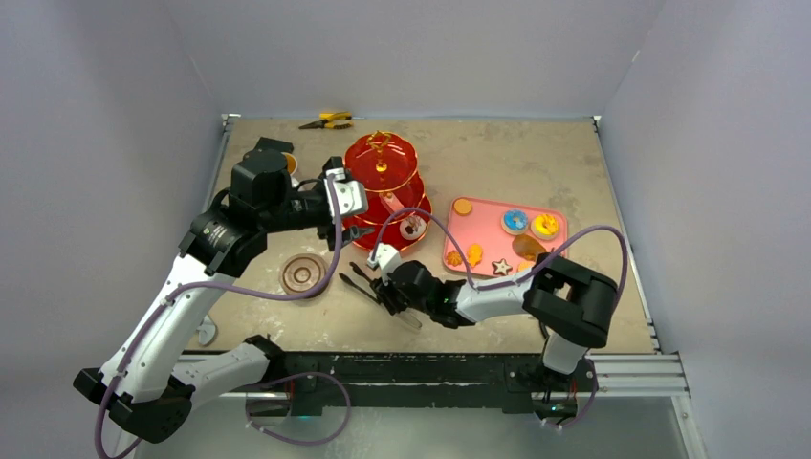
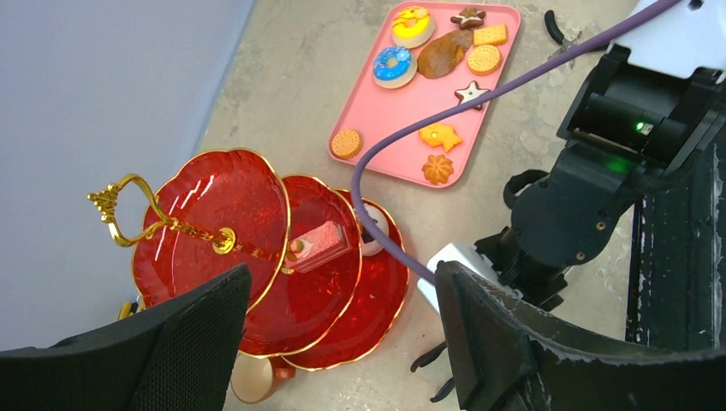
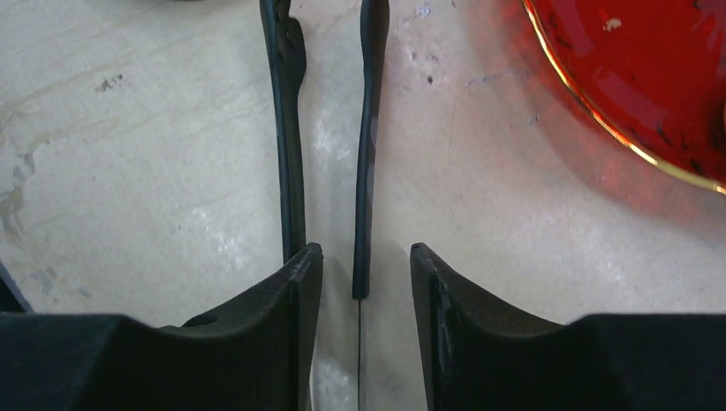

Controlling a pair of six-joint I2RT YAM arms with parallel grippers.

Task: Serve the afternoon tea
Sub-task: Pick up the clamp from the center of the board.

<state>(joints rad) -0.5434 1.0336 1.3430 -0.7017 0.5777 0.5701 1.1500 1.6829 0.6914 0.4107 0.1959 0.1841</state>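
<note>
The red three-tier stand (image 1: 383,182) with gold rims stands mid-table. In the left wrist view the stand (image 2: 214,205) carries a pink cake slice (image 2: 318,240) on its middle tier and a white pastry (image 2: 370,240) on the bottom one. A copper cup (image 2: 254,377) sits beside its base. My left gripper (image 2: 342,282) hovers open above the stand's near side, holding nothing. My right gripper (image 3: 364,253) is low over the table, open. One arm of the black tongs (image 3: 370,128) lies loose between its fingers, and the other arm passes behind the left finger.
A pink tray (image 1: 488,239) with several biscuits and doughnuts lies right of the stand. A brown saucer (image 1: 304,274) rests left of the tongs (image 1: 356,280). Yellow-handled pliers (image 1: 325,120) lie at the back edge. The right arm's purple cable (image 2: 385,163) crosses over the stand.
</note>
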